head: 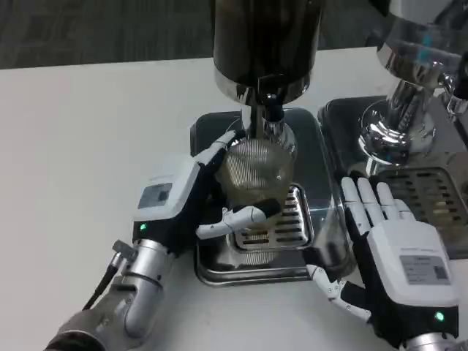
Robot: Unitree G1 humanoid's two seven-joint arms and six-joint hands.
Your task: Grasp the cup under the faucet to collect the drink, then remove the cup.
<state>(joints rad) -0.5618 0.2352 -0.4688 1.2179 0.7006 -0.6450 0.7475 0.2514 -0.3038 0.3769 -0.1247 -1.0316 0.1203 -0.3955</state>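
From my remote seat I see bare white desk (80,131) on the far left. Next comes the left silver forearm (135,292), rising from the lower left, and its left robot hand (191,197) is opening around the cup (257,172): fingers reach behind the cup's left side, and the thumb crosses its lower front. The cup is clear and ribbed, upright, on the slotted grate (281,227) of the steel drip tray (212,267), directly beneath the faucet (272,111) of the dark dispenser (265,44). I can't tell whether any drink is in it. Just right of the tray, my right robot hand (391,252) hovers with its fingers apart and extended, holding nothing, its back up and a green light near the wrist. Behind it sits a second chrome machine (409,95) over its own grated tray (431,194).
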